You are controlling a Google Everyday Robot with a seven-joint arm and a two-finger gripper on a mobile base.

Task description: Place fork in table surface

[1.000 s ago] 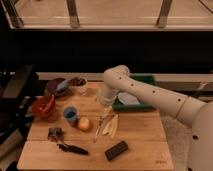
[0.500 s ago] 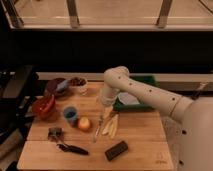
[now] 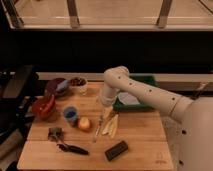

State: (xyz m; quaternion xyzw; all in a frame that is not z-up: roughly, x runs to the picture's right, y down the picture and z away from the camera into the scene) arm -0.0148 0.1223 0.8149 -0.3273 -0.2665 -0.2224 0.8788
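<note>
- My gripper (image 3: 106,109) hangs low over the middle of the table surface (image 3: 142,146), arm reaching in from 3 o'clock and bent down at the wrist.
- Jaws spread wide, nothing between them as far as I can see, so I've got no hold on anything.
- Fork (image 3: 98,128) lies flat on the planks at 6–7 o'clock of my gripper, with its upper end just below the fingertips. Can't tell if that end touches me.
- It lies long-ways, roughly 12 to 6, tilted a bit toward 7. Looks fully supported by the wood, so it won't roll or tip.
- Yellow strips (image 3: 112,126) are just beside it at 3 o'clock, running near parallel. Orange fruit (image 3: 84,123) is near at 9 o'clock, with the blue cup (image 3: 70,115) beyond that.
- Green tray (image 3: 156,79) is at 1 o'clock of my gripper; the fork is outside it and on bare wood.
- Black-handled utensil (image 3: 75,148) and dark block (image 3: 116,150) sit toward 6 o'clock, apart from the fork.
- Judgement: the grasp is still to come. What's left is going down further and closing the jaws.
- Risk: a sideways move could drag the fork's upper end.
</note>
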